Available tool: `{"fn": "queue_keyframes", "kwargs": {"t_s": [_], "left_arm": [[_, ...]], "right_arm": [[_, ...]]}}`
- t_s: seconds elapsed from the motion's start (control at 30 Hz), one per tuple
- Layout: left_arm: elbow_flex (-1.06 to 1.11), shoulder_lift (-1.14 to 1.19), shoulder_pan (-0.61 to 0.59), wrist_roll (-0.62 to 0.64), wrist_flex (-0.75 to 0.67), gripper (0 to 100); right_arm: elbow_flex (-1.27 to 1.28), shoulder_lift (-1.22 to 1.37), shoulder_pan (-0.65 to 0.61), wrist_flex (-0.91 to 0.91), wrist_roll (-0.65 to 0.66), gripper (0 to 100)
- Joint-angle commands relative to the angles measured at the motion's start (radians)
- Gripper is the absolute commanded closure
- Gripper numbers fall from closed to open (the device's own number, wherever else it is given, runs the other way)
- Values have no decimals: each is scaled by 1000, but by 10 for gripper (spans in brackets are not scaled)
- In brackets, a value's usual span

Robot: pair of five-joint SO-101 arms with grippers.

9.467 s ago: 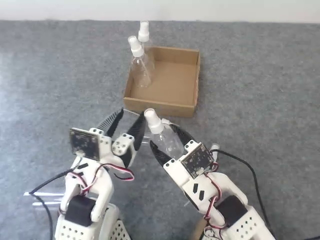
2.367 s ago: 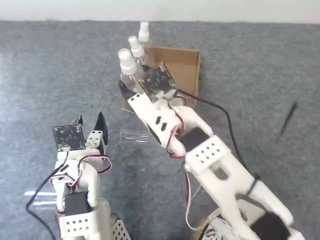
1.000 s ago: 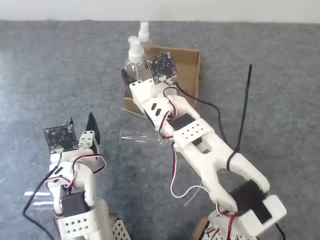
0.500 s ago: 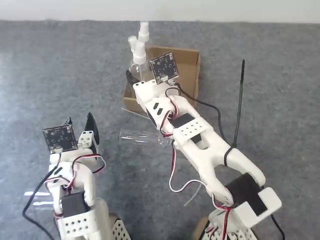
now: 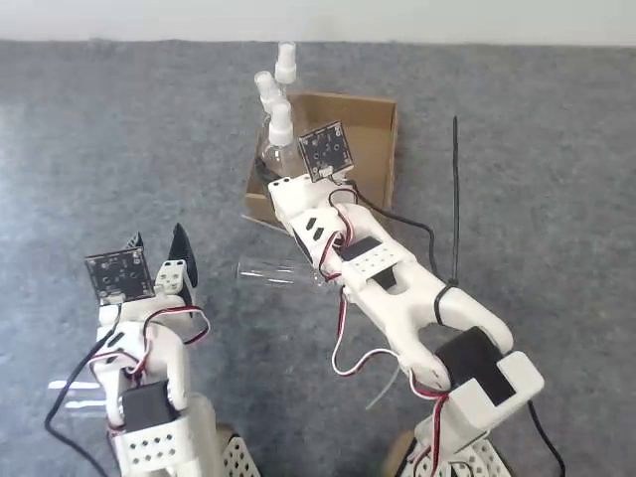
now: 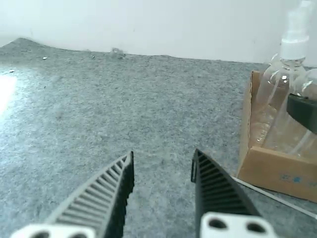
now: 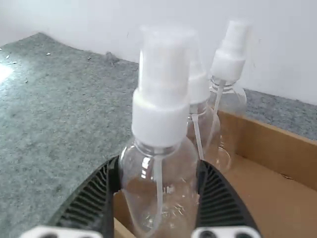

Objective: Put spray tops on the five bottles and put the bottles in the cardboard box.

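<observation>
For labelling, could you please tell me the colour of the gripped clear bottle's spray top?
White spray top, best in right wrist view.

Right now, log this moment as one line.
right pincer: shut on spray bottle, at cardboard box edge | left pincer: open, empty

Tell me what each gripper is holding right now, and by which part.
The right gripper holds a clear plastic spray bottle with a white top, clamped across its round body. The left gripper is open and holds nothing.
</observation>
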Motion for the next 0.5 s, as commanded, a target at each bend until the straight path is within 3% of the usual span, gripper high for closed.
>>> {"fn": "queue_keyframes", "kwargs": {"t_s": [0.0,0.23,0.47], "left_arm": [[-27,-21,2,5,-34,819],[-27,-21,2,5,-34,819],[-27,-21,2,3,-32,819]], "right_arm": [[-3,-15,-31,-33,2,950],[61,-13,-85,-127,121,950],[74,8,-85,-150,126,950]]}}
